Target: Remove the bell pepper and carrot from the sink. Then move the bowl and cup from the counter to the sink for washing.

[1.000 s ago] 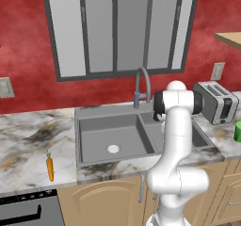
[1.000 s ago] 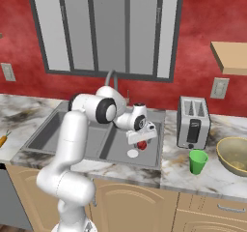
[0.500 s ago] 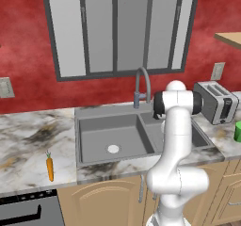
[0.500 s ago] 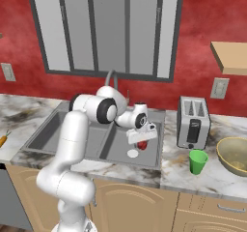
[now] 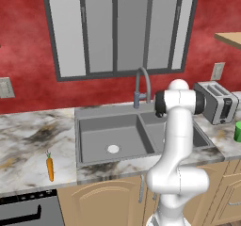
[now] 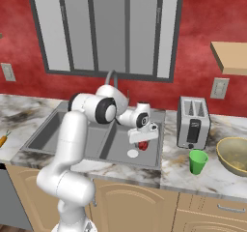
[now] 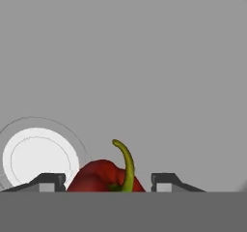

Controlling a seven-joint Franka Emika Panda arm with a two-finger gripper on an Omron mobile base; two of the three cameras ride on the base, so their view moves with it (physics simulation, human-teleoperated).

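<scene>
At centre of the right base view, the pincer (image 6: 142,142) clasps the bell pepper (image 7: 106,176) low inside the sink (image 6: 103,144), beside the white drain (image 7: 38,156). Glossy, light and firm, the pepper looks slippery; gripping its broad shoulders seems safer than its thin stem. The carrot (image 5: 50,167) lies on the counter (image 5: 28,145).

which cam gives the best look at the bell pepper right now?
Hand view: the bell pepper sits large between the gripper fingertips, green stem up, beside the white drain on the sink floor. The right base view gives a small red patch under the hand. In the left base view the arm covers that spot.
</scene>
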